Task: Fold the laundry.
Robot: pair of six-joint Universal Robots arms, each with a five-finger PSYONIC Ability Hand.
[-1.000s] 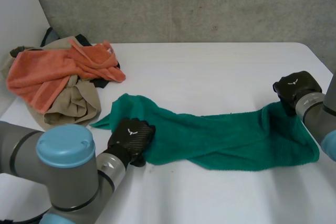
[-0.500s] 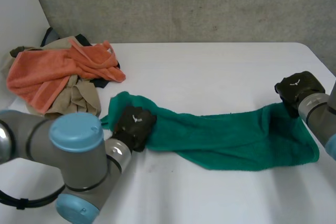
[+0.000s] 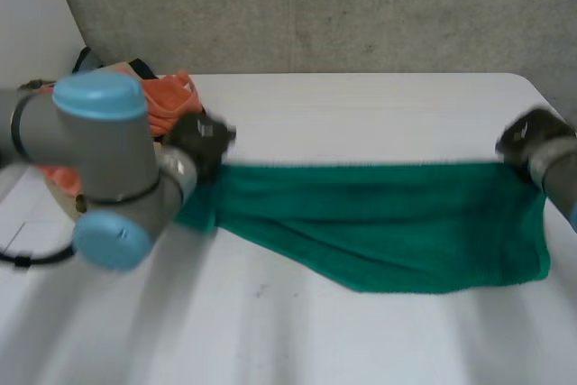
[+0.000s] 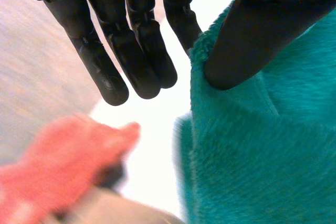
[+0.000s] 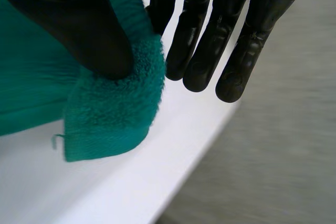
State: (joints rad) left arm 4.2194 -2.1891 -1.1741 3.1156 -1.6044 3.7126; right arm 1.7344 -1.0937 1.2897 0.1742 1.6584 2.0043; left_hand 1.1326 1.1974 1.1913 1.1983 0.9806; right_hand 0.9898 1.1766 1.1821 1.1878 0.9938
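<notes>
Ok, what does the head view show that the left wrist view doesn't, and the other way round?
The head view adds the whole green terry towel spread taut across the white table, with the right hand at its far right corner. The left wrist view adds the grip: the left hand has its thumb pressed on the towel's edge, and its fingers are bent. Both show the left hand, the towel and the crumpled orange cloth beside that hand.

You'll find no legible txt, nos. or logos here, neither on the green terry-cloth towel [image 3: 388, 223] nor on the black robot left hand [image 3: 201, 138] (its back's too blurred).
</notes>
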